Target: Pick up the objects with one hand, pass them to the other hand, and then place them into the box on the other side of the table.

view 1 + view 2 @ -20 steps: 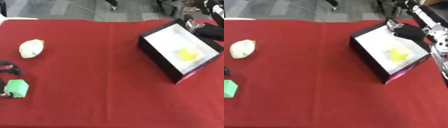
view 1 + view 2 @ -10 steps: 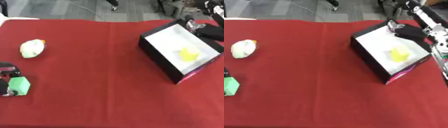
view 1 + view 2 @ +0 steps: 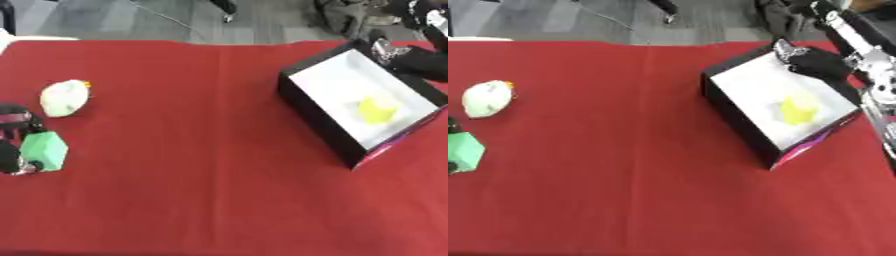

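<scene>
Both views come from the head, looking steeply down and forward over the red cloth-covered surface, with a strip of grey floor along the top edge. Stand-off is medium: nearly the whole surface fits.

The two eyes share almost the whole scene, with a sideways offset. The black open box with white lining sits further left in the right eye view. The same shift puts the green cube and white rounded object closer to the left border there.

The left hand shows mostly in the left eye view, at the left border. The right hand shows more fully in the right eye view, at the box's far corner.
</scene>
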`<action>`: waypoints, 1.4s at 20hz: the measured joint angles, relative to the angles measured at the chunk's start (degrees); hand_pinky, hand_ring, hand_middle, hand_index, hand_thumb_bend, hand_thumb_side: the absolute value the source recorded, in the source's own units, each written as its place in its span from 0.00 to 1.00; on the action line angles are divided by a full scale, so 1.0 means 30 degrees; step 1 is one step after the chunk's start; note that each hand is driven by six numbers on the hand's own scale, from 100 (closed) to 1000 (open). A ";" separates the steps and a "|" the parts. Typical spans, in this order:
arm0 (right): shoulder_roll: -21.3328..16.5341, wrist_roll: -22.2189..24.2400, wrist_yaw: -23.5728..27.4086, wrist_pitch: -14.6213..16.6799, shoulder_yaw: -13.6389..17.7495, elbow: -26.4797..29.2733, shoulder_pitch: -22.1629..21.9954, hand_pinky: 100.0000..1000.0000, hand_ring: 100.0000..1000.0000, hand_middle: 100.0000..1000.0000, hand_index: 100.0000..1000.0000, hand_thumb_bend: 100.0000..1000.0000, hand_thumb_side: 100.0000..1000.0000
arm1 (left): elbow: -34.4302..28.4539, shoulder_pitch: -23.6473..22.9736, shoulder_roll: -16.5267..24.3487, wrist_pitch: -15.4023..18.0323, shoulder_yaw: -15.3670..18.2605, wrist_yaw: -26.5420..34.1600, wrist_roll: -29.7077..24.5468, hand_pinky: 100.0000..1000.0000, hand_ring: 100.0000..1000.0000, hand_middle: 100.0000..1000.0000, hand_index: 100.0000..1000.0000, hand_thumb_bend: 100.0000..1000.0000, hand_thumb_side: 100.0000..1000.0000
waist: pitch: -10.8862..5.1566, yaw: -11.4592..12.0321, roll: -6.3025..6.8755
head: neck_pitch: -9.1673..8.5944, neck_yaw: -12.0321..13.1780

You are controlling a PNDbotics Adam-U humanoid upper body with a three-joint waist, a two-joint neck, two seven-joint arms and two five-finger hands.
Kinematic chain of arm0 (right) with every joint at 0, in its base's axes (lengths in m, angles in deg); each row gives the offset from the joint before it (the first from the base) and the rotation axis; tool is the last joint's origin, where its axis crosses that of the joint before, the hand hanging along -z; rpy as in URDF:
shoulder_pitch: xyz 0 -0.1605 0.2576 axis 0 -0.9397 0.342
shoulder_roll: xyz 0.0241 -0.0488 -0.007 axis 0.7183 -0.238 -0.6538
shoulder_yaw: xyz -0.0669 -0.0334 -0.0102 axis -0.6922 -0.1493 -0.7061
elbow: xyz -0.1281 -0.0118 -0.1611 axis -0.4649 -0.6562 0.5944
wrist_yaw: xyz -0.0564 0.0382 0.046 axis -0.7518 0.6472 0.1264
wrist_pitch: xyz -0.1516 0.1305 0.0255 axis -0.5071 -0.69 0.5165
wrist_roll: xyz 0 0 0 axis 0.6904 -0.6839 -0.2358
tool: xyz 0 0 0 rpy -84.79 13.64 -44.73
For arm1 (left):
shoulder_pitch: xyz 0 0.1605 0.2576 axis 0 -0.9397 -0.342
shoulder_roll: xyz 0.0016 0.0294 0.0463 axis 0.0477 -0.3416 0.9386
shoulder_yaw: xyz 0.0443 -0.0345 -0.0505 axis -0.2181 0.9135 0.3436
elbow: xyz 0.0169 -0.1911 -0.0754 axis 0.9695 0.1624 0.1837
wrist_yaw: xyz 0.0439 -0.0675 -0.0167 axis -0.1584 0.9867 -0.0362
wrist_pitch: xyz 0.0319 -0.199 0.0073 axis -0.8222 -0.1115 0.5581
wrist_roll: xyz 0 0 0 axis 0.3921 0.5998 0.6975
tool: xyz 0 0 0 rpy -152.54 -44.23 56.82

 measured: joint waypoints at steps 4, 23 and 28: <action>0.0311 0.0340 0.0521 0.0371 -0.0355 0.1201 0.0877 1.00 1.00 0.90 0.98 0.00 0.33 | -0.1493 0.0232 -0.0781 -0.1133 0.0243 0.0659 0.2635 0.64 0.54 0.46 0.56 0.00 0.00 | -0.0014 -0.0009 -0.0003 | -0.0010 -0.0258; 0.2881 0.8819 -0.2365 0.3704 -0.4581 0.2872 0.4480 0.99 1.00 0.93 0.97 0.00 0.11 | -0.3135 -0.0181 -0.8057 -0.0080 -0.0720 -0.1696 1.4549 0.54 0.43 0.42 0.56 0.00 0.11 | -0.0062 -0.0144 -0.0251 | -0.0007 -0.2397; 0.3656 0.9775 -0.3080 0.3500 -0.5179 0.2874 0.4810 0.99 1.00 0.93 0.98 0.00 0.06 | -0.3207 -0.0452 -0.9171 0.0519 -0.0974 -0.2253 1.5878 0.52 0.41 0.40 0.55 0.00 0.14 | -0.0062 -0.0144 -0.0347 | -0.0007 -0.2553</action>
